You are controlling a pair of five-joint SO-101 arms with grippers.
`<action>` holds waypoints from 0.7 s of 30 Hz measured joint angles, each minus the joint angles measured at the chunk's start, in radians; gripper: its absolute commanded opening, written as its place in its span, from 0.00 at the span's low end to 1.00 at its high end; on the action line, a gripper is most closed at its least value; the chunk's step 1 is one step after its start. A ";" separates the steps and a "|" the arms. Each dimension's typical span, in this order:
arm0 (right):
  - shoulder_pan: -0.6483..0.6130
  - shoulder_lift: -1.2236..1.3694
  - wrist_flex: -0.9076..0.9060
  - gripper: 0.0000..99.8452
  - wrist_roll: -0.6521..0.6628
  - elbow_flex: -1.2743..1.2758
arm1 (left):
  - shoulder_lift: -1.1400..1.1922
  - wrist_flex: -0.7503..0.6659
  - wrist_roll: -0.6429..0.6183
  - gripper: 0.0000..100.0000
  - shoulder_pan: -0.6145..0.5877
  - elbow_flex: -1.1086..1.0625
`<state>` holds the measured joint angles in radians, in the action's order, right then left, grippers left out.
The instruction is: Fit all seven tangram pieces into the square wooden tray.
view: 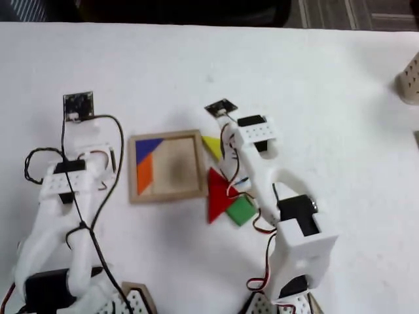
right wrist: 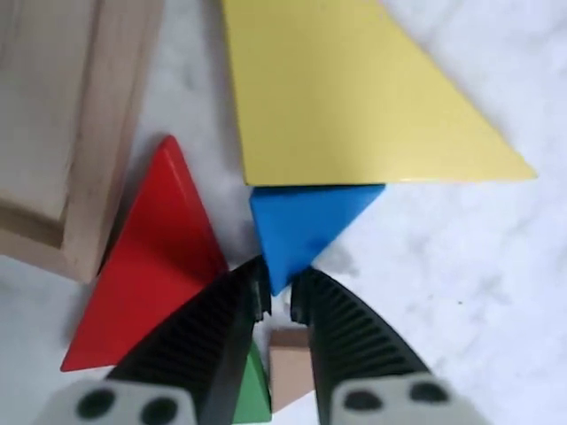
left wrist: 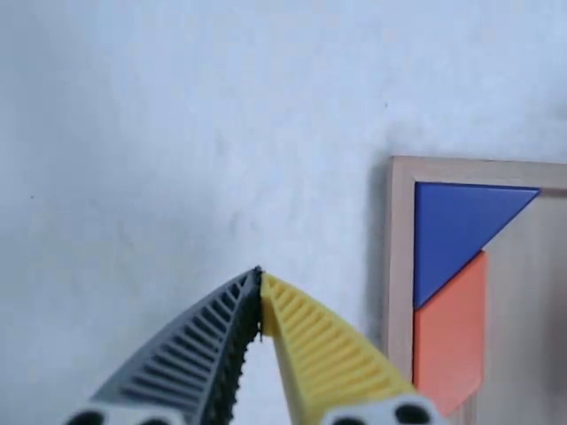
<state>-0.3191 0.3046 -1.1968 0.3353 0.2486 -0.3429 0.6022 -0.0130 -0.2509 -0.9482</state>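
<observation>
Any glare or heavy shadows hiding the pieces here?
High view: even light on the table, no glare. Right wrist view: soft shadows between the tray and red triangle and beside the blue triangle, nothing hidden. Left wrist view: faint shadow along the tray rim.

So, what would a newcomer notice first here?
Probably the bright pieces outside the square wooden tray: a red triangle, a green square and a yellow triangle lie beside it, by the right arm. Inside, only a blue triangle and an orange piece fill one side. The right gripper points at the tip of a small blue triangle.
</observation>
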 measured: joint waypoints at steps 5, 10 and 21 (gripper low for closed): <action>0.023 0.000 -0.003 0.09 -0.005 -0.005 | 0.000 0.000 0.000 0.02 0.000 0.000; 0.021 -0.020 -0.044 0.23 -0.118 -0.026 | 0.000 0.000 0.000 0.02 0.000 0.000; -0.011 -0.028 0.089 0.19 -0.310 -0.026 | 0.000 0.000 0.000 0.02 0.000 0.000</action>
<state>-0.3299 0.2770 -1.1078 0.0253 0.2225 -0.3429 0.6022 -0.0130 -0.2509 -0.9482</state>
